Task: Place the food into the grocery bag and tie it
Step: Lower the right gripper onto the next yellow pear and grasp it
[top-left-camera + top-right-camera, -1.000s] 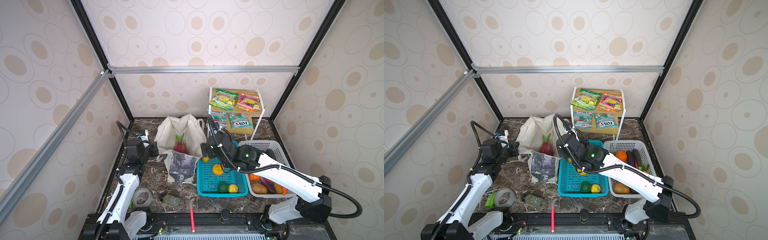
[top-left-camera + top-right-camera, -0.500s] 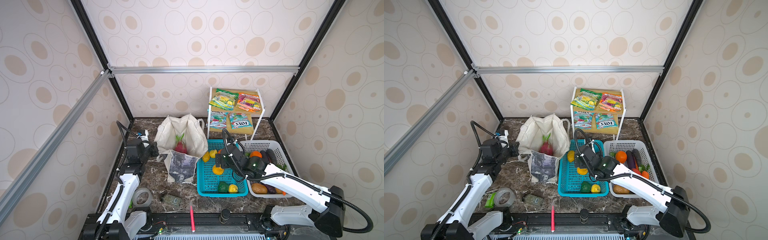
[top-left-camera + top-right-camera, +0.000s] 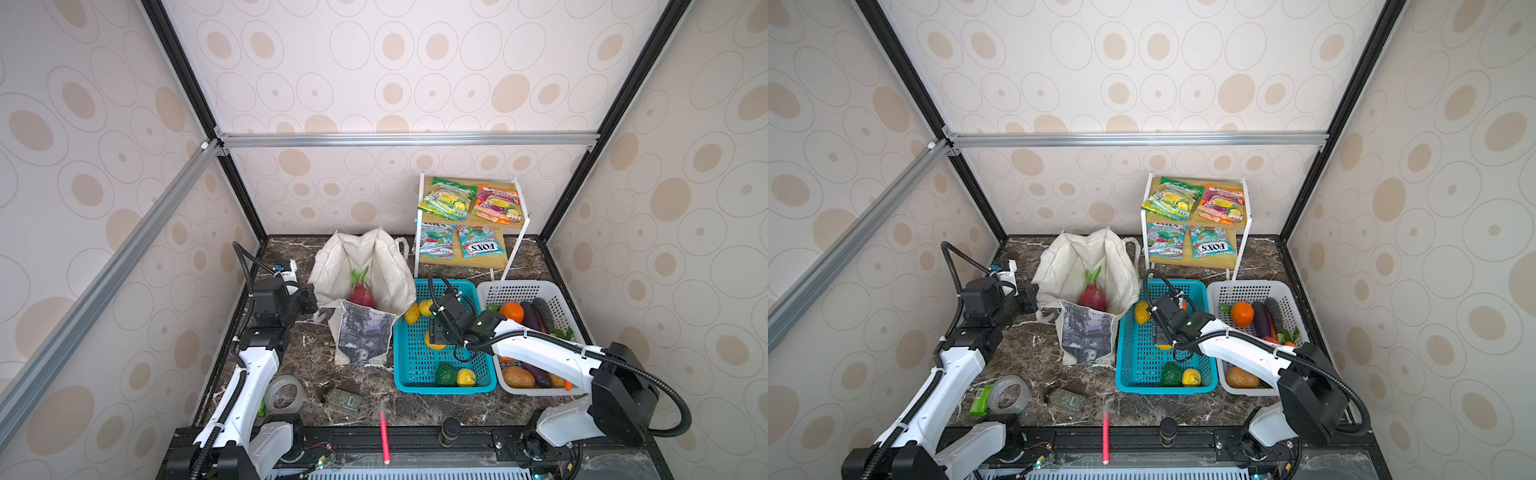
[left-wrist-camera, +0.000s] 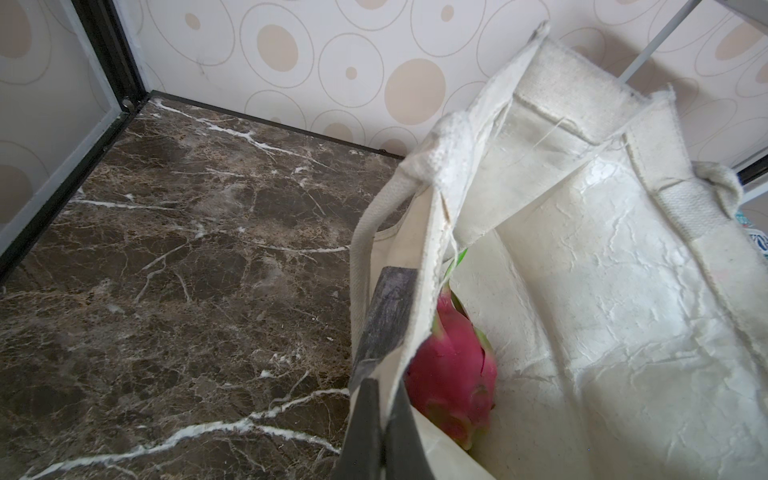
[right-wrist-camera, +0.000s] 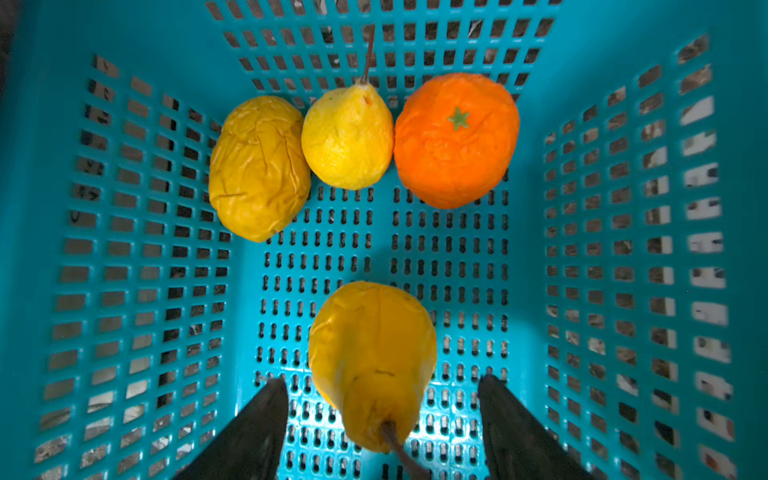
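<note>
The right gripper [image 5: 380, 382] is down inside the teal basket [image 5: 124, 249] with its jaws spread. The pear [image 5: 372, 353] lies on the basket floor between the fingers [image 5: 257, 424], stem end toward the wrist and body reaching past the fingertips. A strip of basket floor shows on each side of it, so neither finger touches it. Against the basket's far wall sit a wrinkled yellow fruit [image 5: 257, 166], a pale yellow fruit [image 5: 347, 137] and an orange [image 5: 455, 139], touching in a row and well clear of the jaws. The left gripper [image 4: 382, 395] has its jaws pressed together on the rim of the bag [image 4: 582, 270], pinching the canvas at the near edge of the mouth. The bag stands open on the table, just left of the teal basket in both top views, with a dragon fruit [image 4: 453, 374] at its bottom, close behind the pinched rim. Snack packets [image 3: 446, 197] lie on the shelf [image 3: 517, 226] behind the baskets.
</note>
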{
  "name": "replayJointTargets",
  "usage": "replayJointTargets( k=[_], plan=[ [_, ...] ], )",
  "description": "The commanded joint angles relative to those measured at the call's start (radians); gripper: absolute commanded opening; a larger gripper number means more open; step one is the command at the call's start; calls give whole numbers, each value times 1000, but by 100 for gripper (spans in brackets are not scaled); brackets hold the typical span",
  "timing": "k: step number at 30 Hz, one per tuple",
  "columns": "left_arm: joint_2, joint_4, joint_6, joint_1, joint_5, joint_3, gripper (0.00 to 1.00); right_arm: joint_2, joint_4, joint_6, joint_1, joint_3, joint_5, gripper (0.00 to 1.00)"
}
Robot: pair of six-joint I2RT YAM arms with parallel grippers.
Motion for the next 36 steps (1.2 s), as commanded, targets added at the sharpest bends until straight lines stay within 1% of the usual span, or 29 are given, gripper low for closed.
replayJointTargets(
  k=[1, 8, 10, 12, 20, 21, 25, 28, 31, 36],
  plan=[
    [-5, 1, -1, 0, 7, 22, 0, 30, 5, 31, -2, -17, -7, 71],
    [-7, 1, -1, 0, 10, 22, 0, 44, 33, 30, -3, -24, -23, 57],
    [-7, 3, -2, 0, 11, 23, 0, 41, 32, 29, -3, -21, -26, 54],
    [-7, 1, -3, 0, 12, 22, 0, 38, 27, 29, -4, -18, -27, 48],
    [-8, 2, -3, 0, 15, 22, 0, 12, 10, 28, -4, -8, -28, 38],
    [-9, 1, -2, 0, 15, 22, 0, 14, 1, 27, -4, -4, -26, 35],
    [-11, 3, -2, 0, 17, 23, 0, 11, -21, 26, -3, 13, -28, 31],
    [-8, 3, -3, 0, 15, 21, 0, -17, -42, 27, -3, 24, -30, 31],
    [-6, 0, -2, 0, 21, 24, 0, -78, -65, 19, -4, 34, -10, 31],
    [-16, 7, -4, 1, 19, 21, 0, -197, -141, -35, -4, 95, 34, 31]
  ],
)
